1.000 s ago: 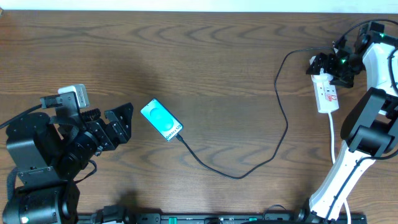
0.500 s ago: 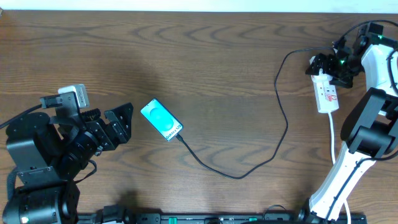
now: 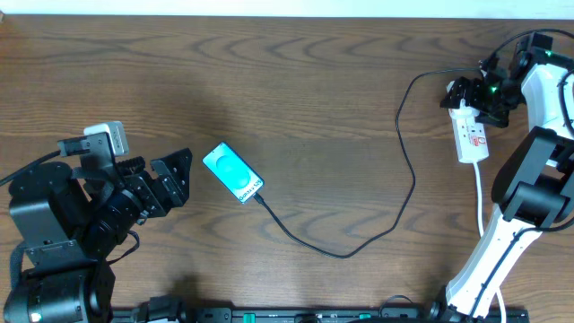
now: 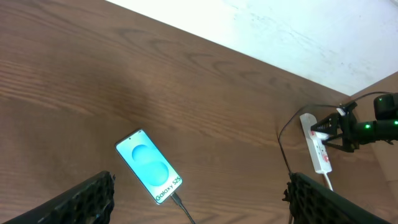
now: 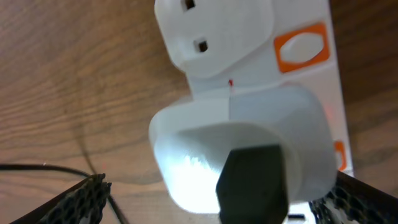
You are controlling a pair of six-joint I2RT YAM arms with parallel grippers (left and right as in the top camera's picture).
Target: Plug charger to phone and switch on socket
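White plastic is what matters now: the socket (image 3: pixel 470 135) lies at the far right of the wooden table (image 3: pixel 305 81). Its long axis runs from the far edge back toward the robot, only slightly tilted, and its white lead (image 3: pixel 478 193) trails off the near end. In the right wrist view one white body is plugged into it, a bulky adaptor (image 5: pixel 249 137) close to the camera, with an empty outlet (image 5: pixel 214 34) beyond. Orange switches (image 5: pixel 301 48) run down the strip's right-hand edge in that view; the one beside the adaptor is partly hidden behind it.

The charger (image 3: pixel 413 183) leaves the strip's far end, loops across the table and ends at the lower-right short end of the phone (image 3: pixel 233 174). Its tip appears seated there, so I judge the plugging done and only the switch left. The phone lies flat, screen up, left of centre and diagonal to the table edges, well apart from the socket.

The right gripper (image 3: pixel 473 93) hangs over the far end of the strip, jaws spread wide and gripping nothing; in the wrist view its fingers flank the adaptor with no contact that I can see. The left gripper (image 3: pixel 179 177) sits just left of the phone, likewise spread and empty.

The right arm is plainly the nearer one. The coming press turns on a sideways offset: the switch lies along the strip's edge, off to one side of the gripper's centre line, not under it
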